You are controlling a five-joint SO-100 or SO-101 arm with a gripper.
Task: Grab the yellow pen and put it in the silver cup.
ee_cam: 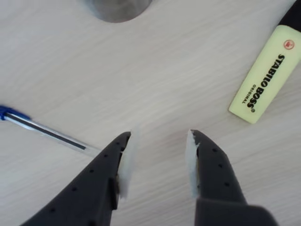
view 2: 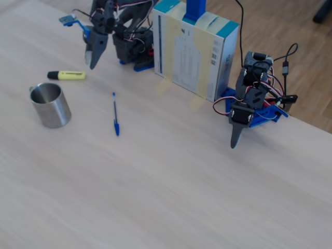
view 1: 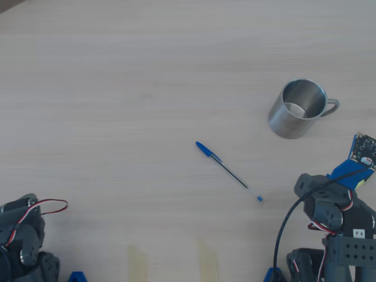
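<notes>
My bench (view 2: 171, 197) is pale wood-grain laminate, and beyond its far edge in the fixed view I see a brown wood floor. A blue-and-white box (view 2: 194, 49) with printed text too small to read stands taped to the bench. The pen (ee_cam: 265, 75) lies flat, reading "STABILO BOSS ORIGINAL" in black on its yellow barrel; in the fixed view it sits just behind the cup (view 2: 50, 105), apart from it. The cup (view 1: 298, 108) stands upright, handle to the right in the overhead view. A blue-capped ballpoint (view 1: 228, 171) lies near mid-bench. My end effector (ee_cam: 157, 155) hovers over bare bench, its jaws partly open and empty, the pen up and to its right in the wrist view. A second arm (view 2: 251, 101) is parked at right in the fixed view.
</notes>
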